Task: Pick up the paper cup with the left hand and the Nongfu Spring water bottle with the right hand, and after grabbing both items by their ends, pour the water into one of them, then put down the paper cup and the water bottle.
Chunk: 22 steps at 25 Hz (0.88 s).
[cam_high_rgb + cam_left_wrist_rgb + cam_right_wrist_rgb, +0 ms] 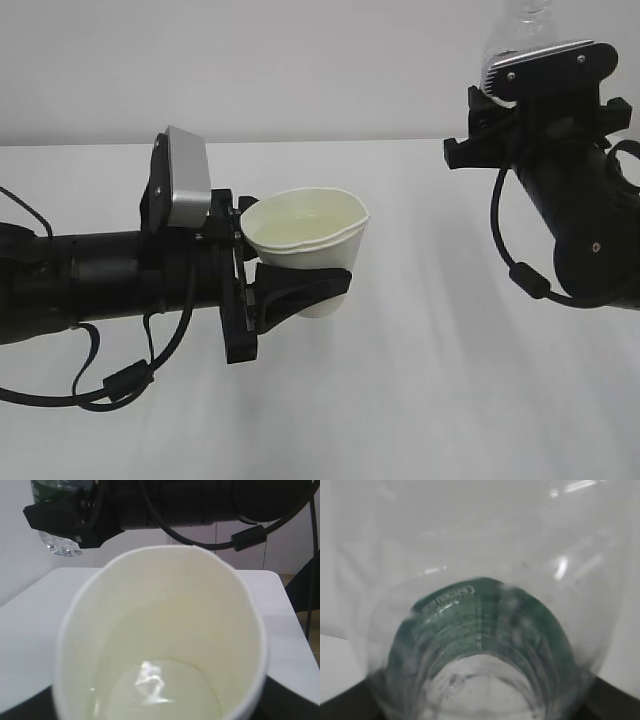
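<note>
Between the black fingers of the left gripper (pixel 300 290) sits the paper cup (pixel 305 240), clasped around its lower half and carried clear of the white counter (pixel 420 400). That cup is squeezed a touch, its rolled rim pressed out of round, and it leans slightly toward the left. Down in the left wrist view, the cream-yellow inside of the cup (pixel 160 645) fills the picture, and a shallow pool of water (pixel 155 690) glints at the bottom. Behind the gripper, the grey plate (pixel 185 190) rides on the wrist, and the black arm runs off to the left edge with a cable (pixel 120 385) looping beneath it.

Over on the right, high up, the right gripper (pixel 510 95) is clamped on the Nongfu Spring water bottle (pixel 525 30), and only a clear ribbed stretch of it shows above the silver-grey plate (pixel 550 65) before the frame cuts it off. From the right wrist camera, we look straight along the bottle (pixel 480 645): clear plastic walls, the dark green label (pixel 470 610) with white lettering curving around it. How much water remains in the bottle is hard to judge. From the cup's side, the bottle's green label (pixel 55 490) and clear body peek out by the dark right gripper, up and to the left, well apart from the cup rim.
</note>
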Available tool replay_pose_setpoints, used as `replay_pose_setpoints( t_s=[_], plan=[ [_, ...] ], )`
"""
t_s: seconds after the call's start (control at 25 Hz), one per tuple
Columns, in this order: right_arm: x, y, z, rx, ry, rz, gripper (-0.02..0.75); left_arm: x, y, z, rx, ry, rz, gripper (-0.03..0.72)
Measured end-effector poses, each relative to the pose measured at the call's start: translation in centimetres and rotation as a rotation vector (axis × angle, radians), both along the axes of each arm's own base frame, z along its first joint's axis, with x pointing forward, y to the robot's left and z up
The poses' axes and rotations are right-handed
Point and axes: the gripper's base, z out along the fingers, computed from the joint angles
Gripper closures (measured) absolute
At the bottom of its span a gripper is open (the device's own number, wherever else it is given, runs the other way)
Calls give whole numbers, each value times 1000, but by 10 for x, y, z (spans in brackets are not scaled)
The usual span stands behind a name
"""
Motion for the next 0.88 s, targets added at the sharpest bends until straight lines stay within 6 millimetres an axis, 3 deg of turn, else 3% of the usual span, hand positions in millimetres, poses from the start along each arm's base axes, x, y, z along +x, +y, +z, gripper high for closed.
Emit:
replay_pose_setpoints(
  t_s=[0.88],
  plan=[
    [1,3,-16,55,123,24,265,0,0,0,-1,0,1,270]
  ],
)
